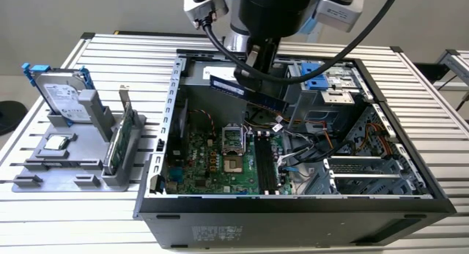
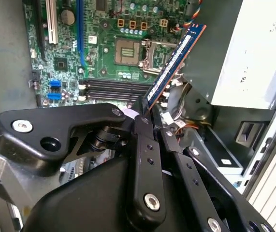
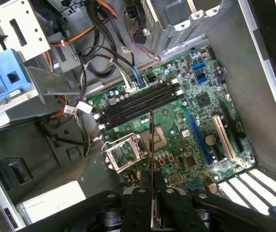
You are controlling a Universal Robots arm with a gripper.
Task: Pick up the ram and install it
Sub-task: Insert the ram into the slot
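Now, pincer clamped on ram, tilted above mobo, inside PC case

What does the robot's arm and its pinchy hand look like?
The gripper is black, with flat jointed bars dotted with round silver screws. In the exterior view the arm is a fat black cylinder beside silver-grey housings with blue trim. A thick black cable curves off it.
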